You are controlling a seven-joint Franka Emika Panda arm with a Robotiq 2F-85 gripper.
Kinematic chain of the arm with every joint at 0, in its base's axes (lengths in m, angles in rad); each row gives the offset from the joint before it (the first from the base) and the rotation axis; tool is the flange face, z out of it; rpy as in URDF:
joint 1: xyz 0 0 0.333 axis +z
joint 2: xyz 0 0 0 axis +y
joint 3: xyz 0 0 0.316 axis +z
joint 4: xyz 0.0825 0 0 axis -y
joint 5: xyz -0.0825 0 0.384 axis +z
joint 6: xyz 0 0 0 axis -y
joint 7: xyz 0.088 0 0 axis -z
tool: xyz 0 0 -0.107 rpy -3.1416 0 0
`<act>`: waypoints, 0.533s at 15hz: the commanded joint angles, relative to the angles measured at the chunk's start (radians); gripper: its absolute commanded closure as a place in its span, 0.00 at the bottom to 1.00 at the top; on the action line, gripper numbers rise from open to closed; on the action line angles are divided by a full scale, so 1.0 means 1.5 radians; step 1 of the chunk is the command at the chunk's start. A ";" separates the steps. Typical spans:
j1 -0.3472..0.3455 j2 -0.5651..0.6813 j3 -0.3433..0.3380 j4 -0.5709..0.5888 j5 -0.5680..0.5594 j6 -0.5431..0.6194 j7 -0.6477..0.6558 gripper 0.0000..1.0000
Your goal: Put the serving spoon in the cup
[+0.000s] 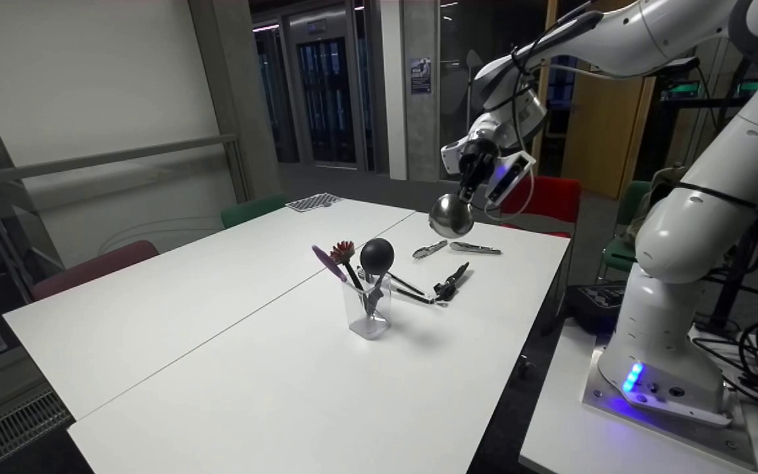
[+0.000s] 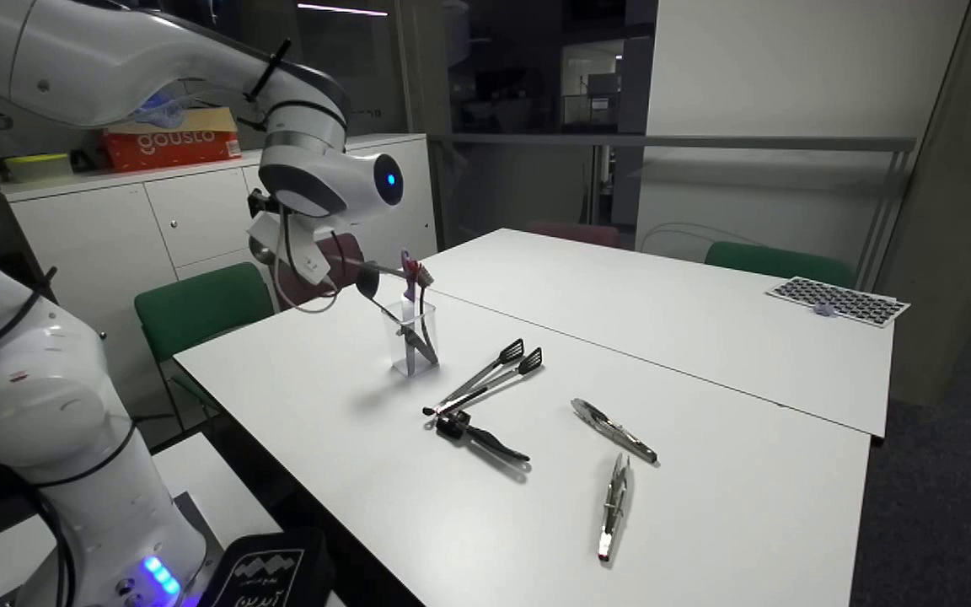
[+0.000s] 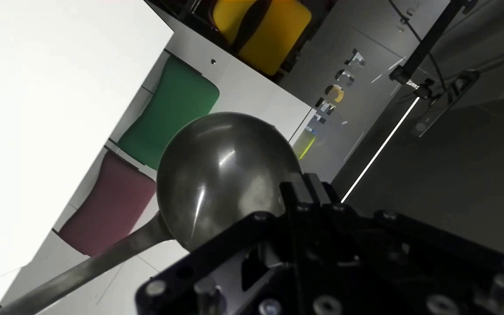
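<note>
Serving spoon [image 3: 221, 175], handle [image 3: 81, 270] lower left, wrist view

You've got a white table [image 1: 221, 382], two tops side by side. On it, you see the clear cup [image 1: 367, 322] standing upright; near it, black-tipped slotted tongs [image 2: 485, 389], tips spread, with a black tool [image 2: 485, 438] at their joined end, contact unclear. Silver tongs [image 2: 614, 430] and another silver pair [image 2: 613, 506] lie near each other, angled. Checkered sheet [image 2: 838, 301] lies flat by a corner, well apart from the rest, tiny unclear item [image 2: 823, 310] at its edge.
</note>
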State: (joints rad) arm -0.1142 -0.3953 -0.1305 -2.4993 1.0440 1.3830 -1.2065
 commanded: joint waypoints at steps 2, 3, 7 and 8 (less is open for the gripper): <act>0.014 -0.011 -0.005 0.047 0.057 -0.085 -0.017 1.00; 0.014 -0.004 -0.003 0.056 0.064 -0.092 -0.015 1.00; -0.006 -0.049 0.044 0.042 0.057 0.046 0.022 1.00; -0.003 -0.059 0.053 0.037 0.059 0.084 0.022 1.00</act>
State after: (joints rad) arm -0.1014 -0.4211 -0.1040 -2.4336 1.1182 1.3688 -1.2038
